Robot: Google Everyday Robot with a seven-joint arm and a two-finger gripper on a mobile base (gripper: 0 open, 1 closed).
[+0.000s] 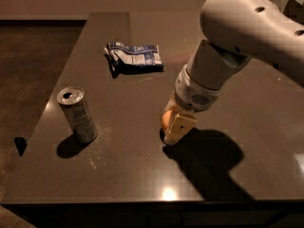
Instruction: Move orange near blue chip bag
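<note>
The orange (166, 120) sits on the dark table, right of centre. Only its left edge shows; the rest is hidden behind my gripper (175, 130). The gripper reaches down from the big white arm (237, 37) and touches the table right at the orange. The blue chip bag (135, 57) lies flat and wrinkled at the back of the table, well apart from the orange, up and to the left.
A silver drink can (77, 114) stands upright near the table's left edge (42, 122), to the left of the orange. The table's front edge (142, 201) is close below. The arm casts a wide shadow (209, 160) to the right of the gripper.
</note>
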